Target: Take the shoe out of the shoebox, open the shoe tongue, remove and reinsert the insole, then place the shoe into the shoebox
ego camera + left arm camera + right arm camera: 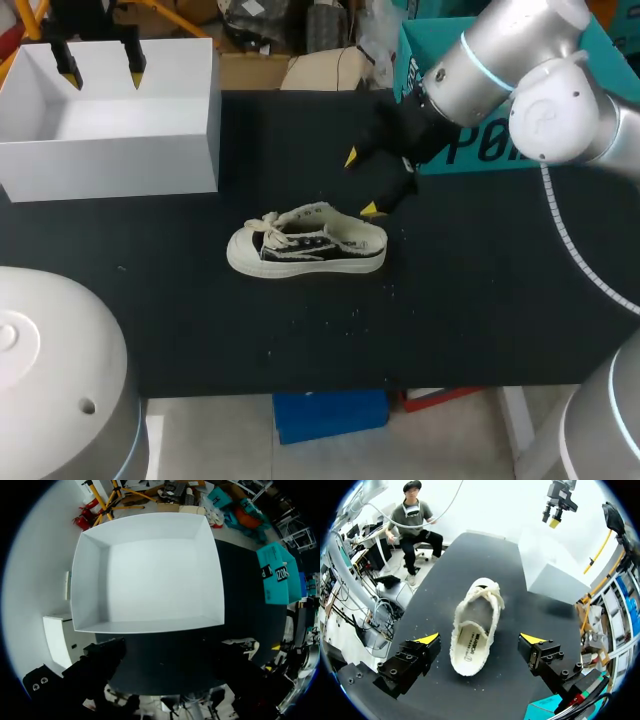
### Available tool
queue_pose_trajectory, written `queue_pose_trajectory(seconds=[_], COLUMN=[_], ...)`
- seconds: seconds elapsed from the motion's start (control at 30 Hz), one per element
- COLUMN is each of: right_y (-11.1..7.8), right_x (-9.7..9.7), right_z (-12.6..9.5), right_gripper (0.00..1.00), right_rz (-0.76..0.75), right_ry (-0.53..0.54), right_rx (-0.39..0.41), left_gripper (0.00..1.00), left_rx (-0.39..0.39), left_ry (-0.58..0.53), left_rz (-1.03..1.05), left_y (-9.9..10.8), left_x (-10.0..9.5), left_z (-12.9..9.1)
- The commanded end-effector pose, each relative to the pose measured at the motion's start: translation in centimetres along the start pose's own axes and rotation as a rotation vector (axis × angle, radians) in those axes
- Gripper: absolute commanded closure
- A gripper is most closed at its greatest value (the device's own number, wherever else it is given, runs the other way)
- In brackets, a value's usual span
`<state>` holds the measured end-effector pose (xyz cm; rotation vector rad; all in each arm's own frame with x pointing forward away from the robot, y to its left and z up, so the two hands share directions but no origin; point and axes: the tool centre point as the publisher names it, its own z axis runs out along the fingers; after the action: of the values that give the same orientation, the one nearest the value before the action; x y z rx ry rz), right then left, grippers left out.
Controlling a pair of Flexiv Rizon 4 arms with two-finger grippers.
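1. Hovering over the white shoebox (150, 150) at the far left of the black worktop (450, 320), the left jaws stand apart with nothing between them, and the yellow left fingertips (68, 72) hang above its open top.
2. From the left wrist view, the shoebox (150, 625) lies directly under the left jaws with its inside walls and floor in sight. The yellow tips themselves do not show there.
3. The shoe (305, 245), black with a cream sole and cream laces (272, 232), stands upright on its sole near the middle of the worktop. It is well apart from the shoebox, with its toe towards the left arm's side.
4. The right arm (520, 70) comes in over a teal box (425, 40). The right jaws are spread wide just behind the shoe's heel, with the right fingertips (351, 157) clear of it.
5. In the right wrist view the shoe (472, 600) lies ahead of and between the right fingertips (428, 639), untouched, with its heel nearest. The insole (472, 642) sits inside.
6. Small pale specks (340, 325) dot the worktop near the shoe.
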<state>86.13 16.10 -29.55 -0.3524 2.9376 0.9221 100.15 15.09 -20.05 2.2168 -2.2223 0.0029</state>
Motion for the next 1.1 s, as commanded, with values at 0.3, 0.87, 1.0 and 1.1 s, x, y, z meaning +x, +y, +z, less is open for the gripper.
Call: queue_pose_trajectory(seconds=[0.3, 0.87, 1.0, 1.1], right_y=[-4.0, -7.8, -8.0, -8.0], right_x=[2.1, 2.3, 2.7, 3.0], right_z=[1.2, 6.4, 7.2, 7.7], right_gripper=[0.00, 0.00, 0.00, 0.00], right_rz=[0.085, 0.236, 0.262, 0.280], right_ry=[-0.049, -0.117, -0.125, -0.127], right_rx=[-0.202, -0.257, -0.267, -0.274], left_gripper=[0.00, 0.00, 0.00, 0.00], left_rx=[-0.001, -0.001, -0.001, -0.001], left_ry=[-0.002, -0.002, -0.002, -0.002], left_rz=[-0.001, -0.001, -0.001, -0.001], left_y=[0.0, 0.0, 0.0, 0.0], left_x=[0.0, 0.0, 0.0, 0.0], left_z=[0.0, 0.0, 0.0, 0.0])
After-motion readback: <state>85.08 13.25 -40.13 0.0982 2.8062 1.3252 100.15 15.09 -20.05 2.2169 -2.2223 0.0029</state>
